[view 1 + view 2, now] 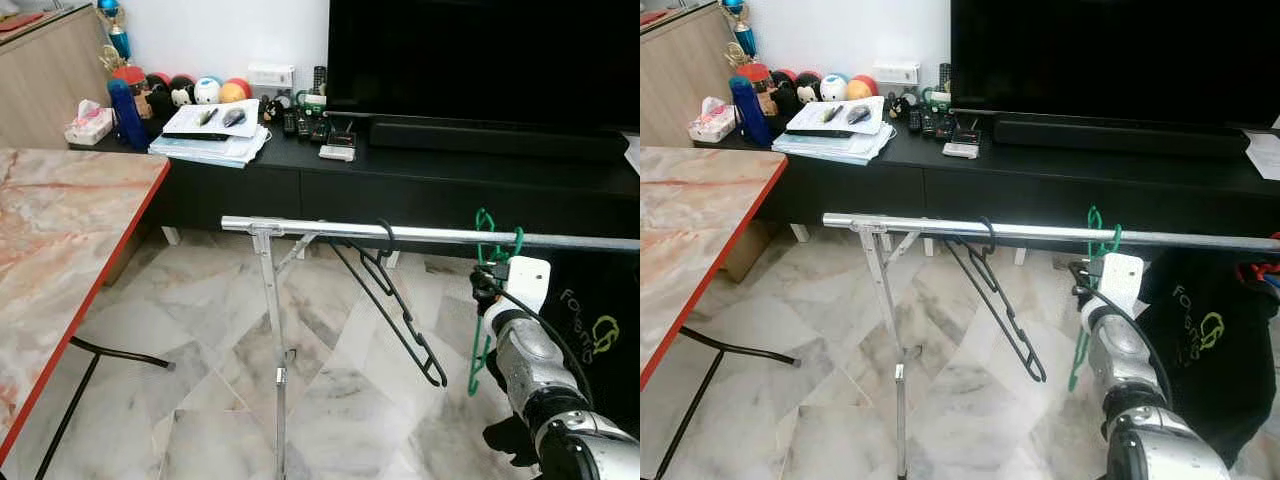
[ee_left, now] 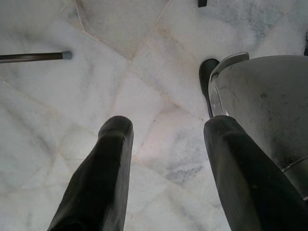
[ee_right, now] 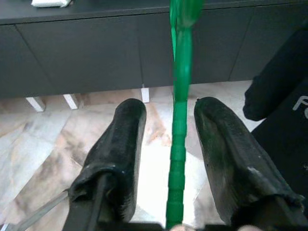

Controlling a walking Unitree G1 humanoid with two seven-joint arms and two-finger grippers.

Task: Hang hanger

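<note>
A green hanger [image 1: 497,246] has its hook over the silver rail [image 1: 420,233] of a clothes rack, near the rail's right part. Its green bar [image 3: 179,120] runs between the two fingers of my right gripper [image 3: 172,108], which is open; neither finger presses on it. From the head, that gripper [image 1: 486,286] sits just under the rail, behind its white wrist block. A black hanger [image 1: 395,305] hangs tilted on the rail a little to the left. My left gripper [image 2: 168,127] hangs open over the marble floor, holding nothing.
The rack's upright post [image 1: 272,330] stands mid-floor. A marble table with a red edge [image 1: 70,250] is at the left. A black TV console [image 1: 420,170] runs behind the rail. A black garment [image 1: 1200,340] hangs at the right end.
</note>
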